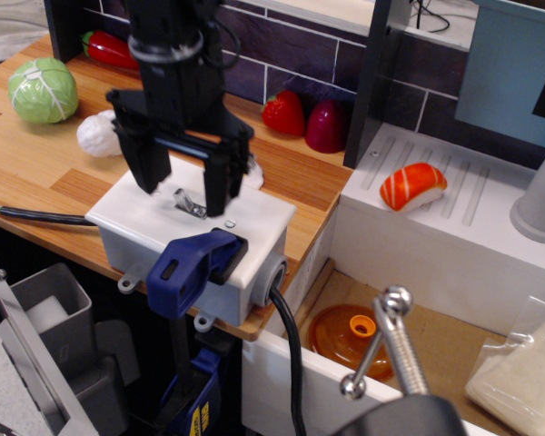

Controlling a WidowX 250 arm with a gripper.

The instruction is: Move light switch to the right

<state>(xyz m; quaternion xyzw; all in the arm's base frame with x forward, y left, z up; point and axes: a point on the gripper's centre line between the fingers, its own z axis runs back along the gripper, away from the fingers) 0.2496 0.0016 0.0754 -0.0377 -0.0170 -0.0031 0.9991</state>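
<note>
Near the front edge of the wooden counter [36, 173] sits the white plastic box [200, 241], and the light switch [190, 203] pokes out of its top face, a small silver lever lying tilted toward the left-rear side of its little plate. Right above it hangs the black gripper [183, 189], fingers spread apart, one on each side of the lever, so the switch sits in the gap between them. Can't really tell if either finger is touching the lever, looks close though. A blue clamp [193, 263] bites onto the box's front edge, pinning it to the counter, and a black cable [291, 363] runs out of the box's right end and drops down. Over at the counter's back left corner there's a green cabbage [42, 89], with a white ball-ish thing [97, 134] just beside the arm. Along the back edge sit a strawberry [284, 113] and a dark red piece [327, 125]. Off the right edge, a sushi piece [413, 185] lies on the white drainboard [472, 236].
</note>
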